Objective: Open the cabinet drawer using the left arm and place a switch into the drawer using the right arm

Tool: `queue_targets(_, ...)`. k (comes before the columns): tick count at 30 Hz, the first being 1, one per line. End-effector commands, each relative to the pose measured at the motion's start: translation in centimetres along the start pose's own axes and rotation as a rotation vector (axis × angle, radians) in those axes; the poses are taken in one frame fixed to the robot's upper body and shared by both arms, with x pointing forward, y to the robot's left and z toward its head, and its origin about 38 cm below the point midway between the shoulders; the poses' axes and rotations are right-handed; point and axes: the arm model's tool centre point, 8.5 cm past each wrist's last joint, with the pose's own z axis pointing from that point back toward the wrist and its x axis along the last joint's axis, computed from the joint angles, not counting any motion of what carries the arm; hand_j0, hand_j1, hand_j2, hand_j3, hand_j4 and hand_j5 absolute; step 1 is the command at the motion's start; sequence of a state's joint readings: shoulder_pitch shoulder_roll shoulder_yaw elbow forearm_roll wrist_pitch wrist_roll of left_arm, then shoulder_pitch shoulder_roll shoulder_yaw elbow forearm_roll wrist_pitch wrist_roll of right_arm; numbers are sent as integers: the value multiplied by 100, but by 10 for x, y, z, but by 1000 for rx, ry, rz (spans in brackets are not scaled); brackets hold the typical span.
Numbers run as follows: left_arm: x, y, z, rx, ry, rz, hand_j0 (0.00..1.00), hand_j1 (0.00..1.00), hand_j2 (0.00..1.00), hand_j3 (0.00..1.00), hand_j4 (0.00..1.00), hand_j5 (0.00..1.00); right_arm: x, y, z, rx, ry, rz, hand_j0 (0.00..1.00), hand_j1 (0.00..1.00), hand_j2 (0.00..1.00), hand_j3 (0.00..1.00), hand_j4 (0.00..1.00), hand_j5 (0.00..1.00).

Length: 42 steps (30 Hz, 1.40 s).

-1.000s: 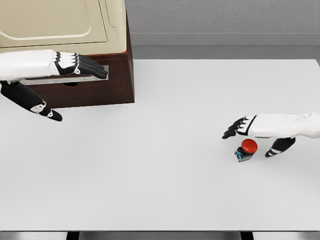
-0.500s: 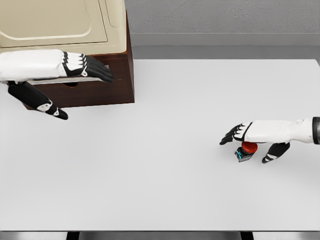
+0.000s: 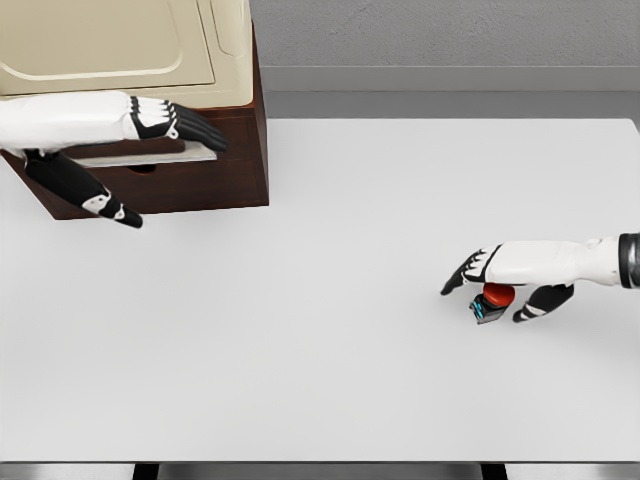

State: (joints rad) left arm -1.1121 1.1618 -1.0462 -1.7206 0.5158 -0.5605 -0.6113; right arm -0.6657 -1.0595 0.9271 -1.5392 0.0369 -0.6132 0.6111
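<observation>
Head view: right robot hand (image 3: 497, 281) arched over switch (image 3: 492, 300), thumb alongside.

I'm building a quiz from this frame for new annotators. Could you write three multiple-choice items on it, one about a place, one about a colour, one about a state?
1. Where does the switch lie on the table?
A. at the right, under the right hand
B. beside the cabinet
C. at the near left corner

2. What colour is the switch's button?
A. green
B. red
C. yellow

3. How is the left hand now?
A. closed around the switch
B. flat on the table
C. stretched out in front of the cabinet, holding nothing

Key: 1 A, the right hand hovers right over the switch, far from the cabinet. 2 B, a red dome shows on a dark base. 3 C, its fingers reach straight across the dark wooden front, over the grey handle bar, with nothing in them.
</observation>
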Motion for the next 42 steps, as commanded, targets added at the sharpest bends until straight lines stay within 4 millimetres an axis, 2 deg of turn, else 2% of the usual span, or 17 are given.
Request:
queue_targets(1, -5, 1, 5, 15, 46, 56, 96, 96, 96, 96, 96, 96, 0, 0, 1, -4, 0, -5, 80, 80, 80, 80, 80, 80)
queue_targets(6, -4, -2, 14, 9, 77, 65, 100, 100, 100, 100, 100, 100, -1, 0, 3, -2, 5, -5, 78, 78, 78, 78, 78, 78)
queue_targets(9, -8, -4, 26, 11, 133, 89, 100, 100, 100, 100, 100, 100, -1, 0, 4, -1, 8, -5, 75, 75, 75, 75, 75, 75)
queue_targets(16, -14, -6, 26, 21, 173, 160, 100, 100, 100, 100, 100, 100, -1, 0, 4, -3, 6, -7, 61, 61, 61, 61, 61, 61)
queue_targets(23, -18, -7, 28, 24, 202, 182, 100, 100, 100, 100, 100, 100, -1, -1, 4, -6, 6, -6, 54, 54, 54, 54, 54, 54)
queue_targets(26, -25, -9, 29, 20, 268, 225, 100, 100, 100, 100, 100, 100, -1, -3, 5, -7, 7, -4, 52, 52, 52, 52, 52, 52)
queue_targets(33, -33, -20, 28, 7, 303, 277, 100, 100, 100, 100, 100, 100, -1, -7, 6, -18, 6, -1, 48, 48, 48, 48, 48, 48)
queue_targets(42, -48, -33, 25, -3, 360, 347, 100, 100, 100, 100, 100, 100, 0, -22, 8, -45, 6, 24, 47, 47, 47, 47, 47, 47)
